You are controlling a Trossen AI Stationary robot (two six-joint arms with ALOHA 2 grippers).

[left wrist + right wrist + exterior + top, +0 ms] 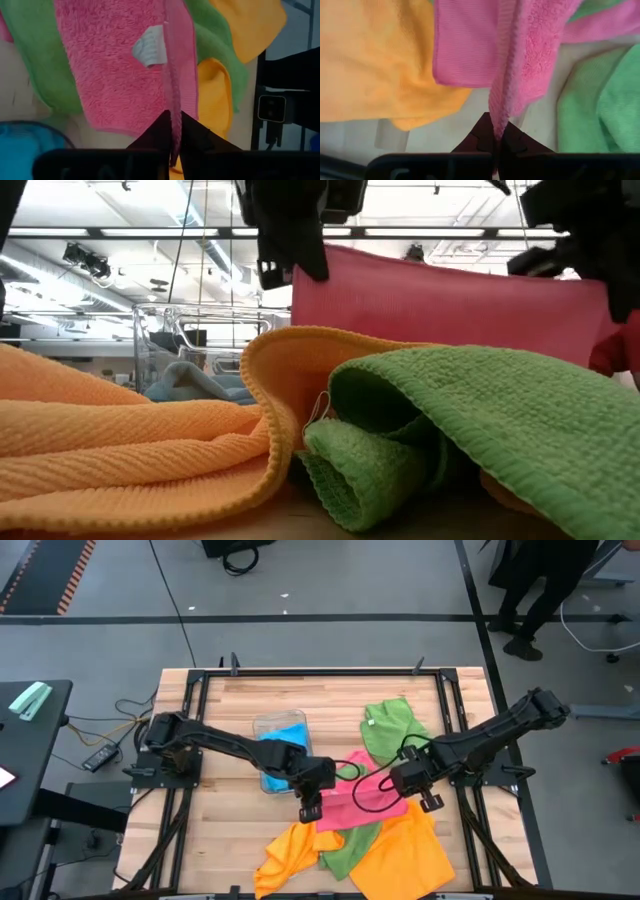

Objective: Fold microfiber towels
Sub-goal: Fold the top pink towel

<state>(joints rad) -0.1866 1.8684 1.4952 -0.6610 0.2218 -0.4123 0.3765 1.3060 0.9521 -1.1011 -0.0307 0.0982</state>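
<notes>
A pink microfiber towel (365,802) hangs stretched between my two grippers over the middle of the table. My left gripper (310,808) is shut on its left end and my right gripper (428,798) on its right end. In the low view the pink towel (450,305) stands like a curtain behind an orange towel (130,450) and a green towel (480,420), which hide its lower part. More orange towels (400,855) and a green one (345,850) lie crumpled near the front edge. My left gripper pinches the pink towel's upper edge (173,117) at its left end between the two fingers. They come from above, slanting down. The cloth hangs below them and shows its white label (150,47). My right gripper pinches the same upper edge (501,117) at the towel's right end between its two fingers, pointing straight down. The cloth hangs below the fingers, and its top edge (450,268) runs nearly straight across to the other gripper.
A clear plastic tray (268,724) with a blue towel (280,745) stands at the middle left. Another green towel (390,725) lies at the far right. Bare wood shows at the table's left (225,810). A person's legs (530,610) show beyond the far right corner.
</notes>
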